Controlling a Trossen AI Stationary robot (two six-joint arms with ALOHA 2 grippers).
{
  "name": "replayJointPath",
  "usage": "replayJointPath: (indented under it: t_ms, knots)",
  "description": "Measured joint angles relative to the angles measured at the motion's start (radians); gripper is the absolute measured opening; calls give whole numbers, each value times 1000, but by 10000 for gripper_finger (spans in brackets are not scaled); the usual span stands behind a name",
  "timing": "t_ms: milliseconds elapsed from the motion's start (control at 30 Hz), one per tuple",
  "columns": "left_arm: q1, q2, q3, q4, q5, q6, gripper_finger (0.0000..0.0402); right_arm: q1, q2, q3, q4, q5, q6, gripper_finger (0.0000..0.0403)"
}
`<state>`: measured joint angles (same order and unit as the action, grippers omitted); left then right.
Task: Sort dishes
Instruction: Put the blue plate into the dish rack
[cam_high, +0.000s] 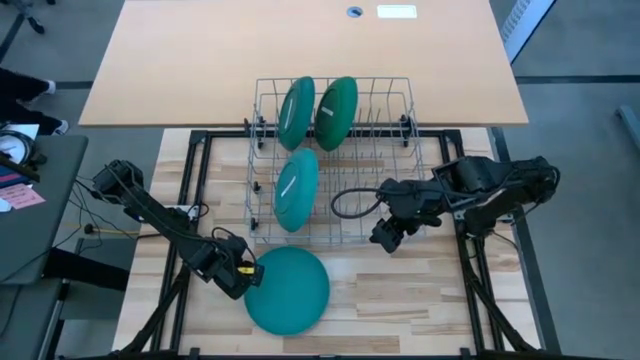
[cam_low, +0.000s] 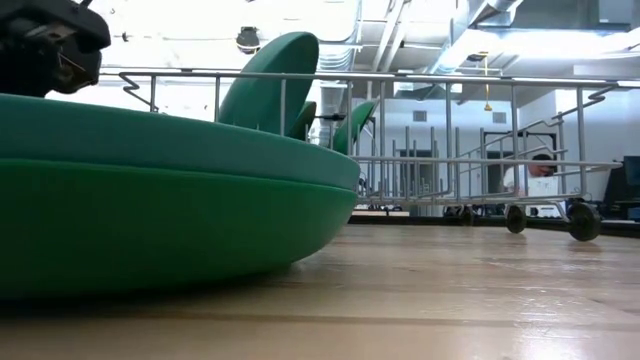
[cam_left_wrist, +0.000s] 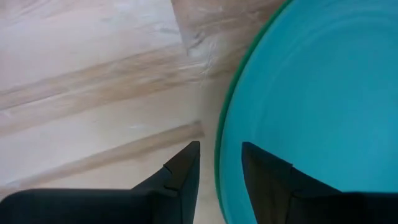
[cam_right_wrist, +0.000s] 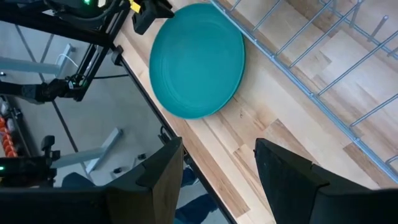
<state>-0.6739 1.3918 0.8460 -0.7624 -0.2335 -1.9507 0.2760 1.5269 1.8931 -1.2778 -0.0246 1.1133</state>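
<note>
Nearest the front edge of the wooden tabletop (cam_high: 400, 300), a teal plate (cam_high: 287, 290) lies flat, clear of the wire rack (cam_high: 390, 225) behind it; the low view suggests it is a stack of two, teal on dark green, though I cannot confirm the lower piece from above. The left gripper (cam_high: 243, 270) sits at the plate's left rim. In the left wrist view its two dark fingers (cam_left_wrist: 267, 180) straddle the rim, one over the teal surface (cam_left_wrist: 311, 93), the other over bare wood, with the jaws spread and a visible gap on each side of the edge, so nothing is pinched. The right gripper (cam_high: 388, 237) hangs over the rack's front right corner, jaws spread and empty; its wrist view looks down past its fingers (cam_right_wrist: 286, 177) at the flat plate (cam_right_wrist: 198, 59) and the rack wires (cam_right_wrist: 323, 56). Inside the rack, one teal plate (cam_high: 296, 188) stands on edge, tilted, in the front-left section. Farther back, two more stand side by side at the rear: a teal-green one (cam_high: 296, 112) on the left and a darker green one (cam_high: 337, 112) just beside it, on the right. Beyond the rack lies a second, lighter tabletop (cam_high: 300, 60). A person (cam_low: 530, 178) shows in the room behind, far off.
</note>
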Motion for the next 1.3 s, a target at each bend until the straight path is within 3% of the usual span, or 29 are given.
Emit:
replayJointPath:
  t_ms: [600, 1033, 1300]
  knots:
    - [0, 30, -33, 47, -55, 65, 109, -27, 0, 0, -1, -1, -42, 205]
    - [0, 33, -32, 58, -68, 108, 8, -77, -1, 0, 0, -1, -57, 205]
    - [0, 33, -32, 59, -70, 104, 3, -77, -1, 0, 0, -1, -67, 205]
